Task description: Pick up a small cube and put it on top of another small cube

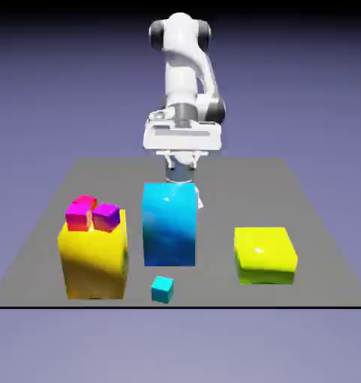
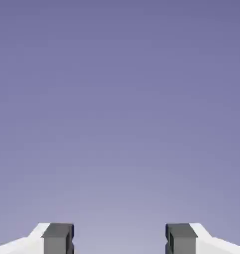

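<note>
The tiny cyan cube [image 1: 162, 289] lies on the grey table [image 1: 303, 217] near its front edge, just in front of the tall cyan-blue block [image 1: 169, 224]. Two small cubes, one magenta [image 1: 78, 215] and one purple [image 1: 106, 217], sit side by side on top of the big yellow block [image 1: 93, 258] at the exterior view's left. My gripper [image 1: 181, 173] hangs behind the tall block, far from the cyan cube, its lower part hidden. In the hand view the gripper [image 2: 119, 240] is open: the two grey fingertips [image 2: 57, 238] stand wide apart with only backdrop between them.
A low yellow-green block [image 1: 265, 254] sits on the exterior view's right. The tall cyan-blue block stands between the arm and the tiny cube. The hand view shows nothing but my fingertips and the blue-violet backdrop.
</note>
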`<action>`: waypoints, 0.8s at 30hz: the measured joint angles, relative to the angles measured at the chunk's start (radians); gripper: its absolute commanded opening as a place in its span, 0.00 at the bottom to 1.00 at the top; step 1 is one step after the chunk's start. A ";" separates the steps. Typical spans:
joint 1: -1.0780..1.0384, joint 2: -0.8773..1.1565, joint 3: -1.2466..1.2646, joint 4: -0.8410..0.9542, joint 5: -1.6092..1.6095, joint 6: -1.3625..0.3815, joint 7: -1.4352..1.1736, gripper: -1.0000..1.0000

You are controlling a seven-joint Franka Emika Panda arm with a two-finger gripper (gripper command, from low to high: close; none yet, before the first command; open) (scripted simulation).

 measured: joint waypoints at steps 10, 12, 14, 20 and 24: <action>0.130 0.359 -0.182 0.184 0.305 -0.180 0.435 0.50; 0.156 0.430 -0.219 0.220 0.366 -0.216 0.522 0.50; 0.182 0.502 -0.255 0.257 0.427 -0.252 0.609 0.50; 0.261 0.717 -0.365 0.367 0.610 -0.360 0.870 0.50; 0.313 0.861 -0.438 0.440 0.732 -0.432 1.044 0.50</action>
